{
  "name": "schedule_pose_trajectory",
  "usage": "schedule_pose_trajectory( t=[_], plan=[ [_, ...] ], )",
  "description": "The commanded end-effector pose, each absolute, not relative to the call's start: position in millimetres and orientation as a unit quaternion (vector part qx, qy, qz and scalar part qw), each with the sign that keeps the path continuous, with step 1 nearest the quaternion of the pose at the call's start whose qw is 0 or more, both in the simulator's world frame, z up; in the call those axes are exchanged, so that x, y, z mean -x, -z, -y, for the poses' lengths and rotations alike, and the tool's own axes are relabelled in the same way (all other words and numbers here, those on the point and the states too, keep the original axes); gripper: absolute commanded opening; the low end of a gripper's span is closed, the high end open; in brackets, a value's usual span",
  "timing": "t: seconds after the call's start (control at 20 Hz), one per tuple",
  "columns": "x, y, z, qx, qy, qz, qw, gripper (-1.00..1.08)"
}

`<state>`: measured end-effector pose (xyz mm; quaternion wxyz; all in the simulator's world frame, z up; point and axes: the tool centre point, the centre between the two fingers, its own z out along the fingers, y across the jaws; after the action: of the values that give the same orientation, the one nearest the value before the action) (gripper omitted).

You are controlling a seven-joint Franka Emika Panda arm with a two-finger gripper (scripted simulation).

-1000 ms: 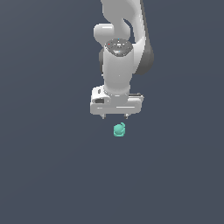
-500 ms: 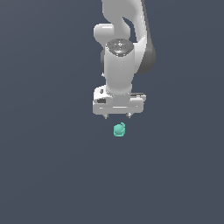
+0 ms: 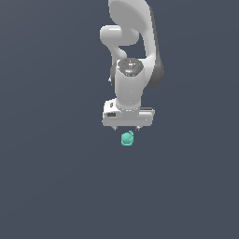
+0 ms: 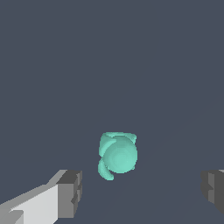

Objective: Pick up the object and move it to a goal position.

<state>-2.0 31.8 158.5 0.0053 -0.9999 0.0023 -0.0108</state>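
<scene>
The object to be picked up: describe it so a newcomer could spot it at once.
Find the white arm in the exterior view and follow it down to its tool. Just below sits the object, a small teal-green rounded lump with a little knob, the only coloured thing against the plain dark grey ground.

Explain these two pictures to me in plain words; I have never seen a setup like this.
Both are computer renders of a simulated robot arm. The exterior view shows the white arm reaching down, its gripper just above a small teal-green lump on a plain dark surface. The wrist view comes from a camera on the arm's wrist, looking past the gripper: the grey fingertips stand wide apart, with the lump lying beyond them, untouched. Nothing is held yet.
</scene>
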Motion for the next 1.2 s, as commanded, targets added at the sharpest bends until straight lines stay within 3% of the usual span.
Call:
schedule_pose_trajectory(
  t=[0.0, 0.35, 1.15],
  plan=[
    [7, -138, -35, 1.000, 0.007, -0.011, 0.004, 1.00],
    [20, -98, -42, 1.000, 0.001, -0.029, 0.001, 1.00],
    [24, -58, -43, 0.999, 0.000, -0.032, 0.000, 1.00]
  ],
)
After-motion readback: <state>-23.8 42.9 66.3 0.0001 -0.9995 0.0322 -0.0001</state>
